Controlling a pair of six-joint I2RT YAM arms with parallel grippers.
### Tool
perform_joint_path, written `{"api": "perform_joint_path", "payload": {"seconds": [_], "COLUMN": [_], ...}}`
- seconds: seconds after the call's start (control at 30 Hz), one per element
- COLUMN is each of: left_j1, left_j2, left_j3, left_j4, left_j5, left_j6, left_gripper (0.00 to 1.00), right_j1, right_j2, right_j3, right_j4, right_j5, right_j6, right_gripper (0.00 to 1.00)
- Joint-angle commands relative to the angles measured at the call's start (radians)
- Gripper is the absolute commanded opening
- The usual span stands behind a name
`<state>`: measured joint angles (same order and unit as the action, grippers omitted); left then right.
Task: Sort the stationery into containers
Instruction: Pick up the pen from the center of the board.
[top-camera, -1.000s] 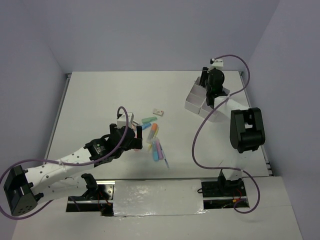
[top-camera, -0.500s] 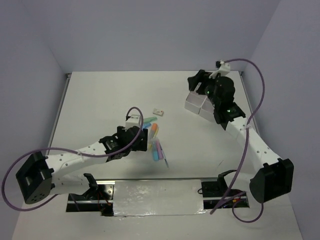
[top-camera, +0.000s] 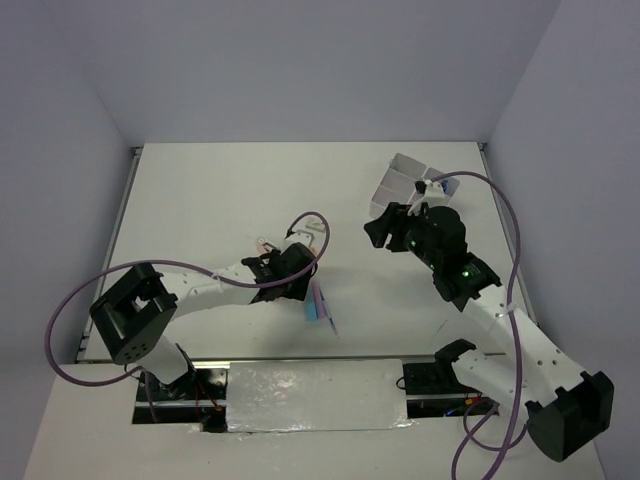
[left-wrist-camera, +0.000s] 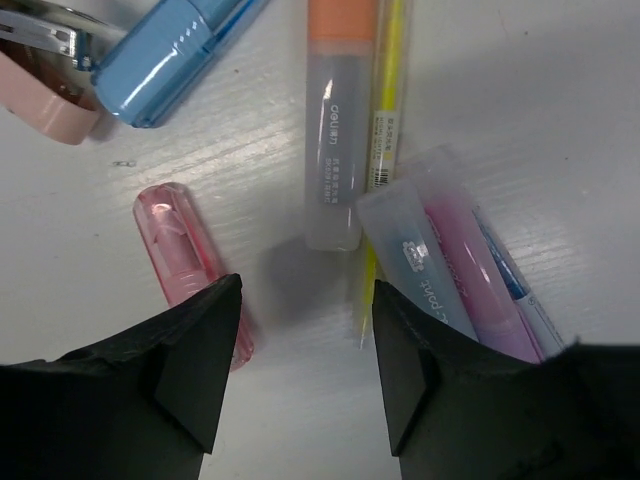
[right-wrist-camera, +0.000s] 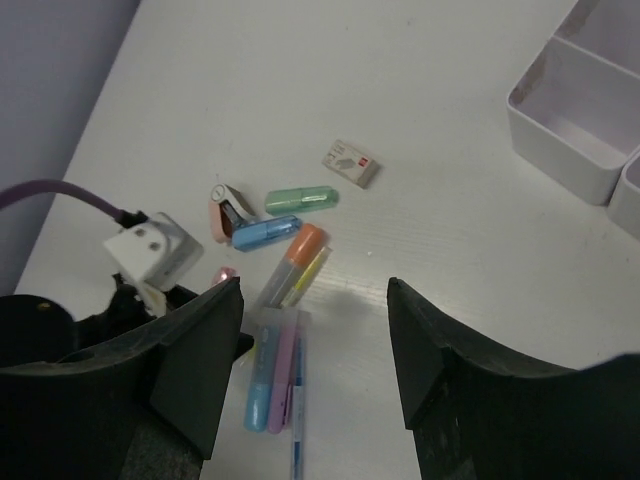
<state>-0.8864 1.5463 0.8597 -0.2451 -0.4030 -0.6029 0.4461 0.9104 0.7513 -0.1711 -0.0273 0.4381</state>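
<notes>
The stationery lies in a loose pile mid-table. In the left wrist view I see a pink marker (left-wrist-camera: 185, 250), a blue marker (left-wrist-camera: 170, 50), an orange-capped highlighter (left-wrist-camera: 335, 120), a yellow pen (left-wrist-camera: 385, 100), and light blue (left-wrist-camera: 415, 260) and pink (left-wrist-camera: 470, 270) markers. My left gripper (left-wrist-camera: 305, 340) is open and empty, low over the table between the pink marker and the light blue one. My right gripper (right-wrist-camera: 315, 300) is open and empty, high over the table, to the right of the pile. The white compartment tray (top-camera: 405, 180) stands at the back right, behind the right gripper (top-camera: 378, 232).
In the right wrist view a small white eraser (right-wrist-camera: 351, 163), a green marker (right-wrist-camera: 301, 200) and a pink clip (right-wrist-camera: 218, 212) lie beyond the pile. The left arm's wrist (right-wrist-camera: 150, 250) sits beside the pile. The tray's corner (right-wrist-camera: 575, 130) shows at the upper right.
My left gripper has moved right, over the pile of markers. My right arm has swung off the tray toward the table's middle, so the tray is uncovered.
</notes>
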Motion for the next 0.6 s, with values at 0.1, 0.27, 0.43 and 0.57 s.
{"api": "perform_joint_path", "payload": {"seconds": [0.1, 0.27, 0.43, 0.57], "left_j1": [0.004, 0.006, 0.006, 0.004], "left_j2": [0.026, 0.046, 0.089, 0.121], "left_j3": [0.021, -0.001, 0.002, 0.018], "left_j4": [0.033, 0.052, 0.079, 0.063], "left_j5": [0.078, 0.102, 0.144, 0.129], "left_j6": [0.040, 0.043, 0.045, 0.035], "left_gripper": [0.62, 0.58, 0.57, 0.52], "right_j1": [0.013, 0.013, 0.016, 0.016], "right_j2": [-0.093, -0.119, -0.133, -0.143], "right_j3": [0.006, 0.003, 0.005, 0.010], "right_j4": [-0.024, -0.022, -0.027, -0.037], "right_j5": [-0.016, -0.034, -0.040, -0.048], "right_j6": [0.001, 0.010, 0.013, 0.011], "right_gripper": [0.67, 0.67, 0.67, 0.67]}}
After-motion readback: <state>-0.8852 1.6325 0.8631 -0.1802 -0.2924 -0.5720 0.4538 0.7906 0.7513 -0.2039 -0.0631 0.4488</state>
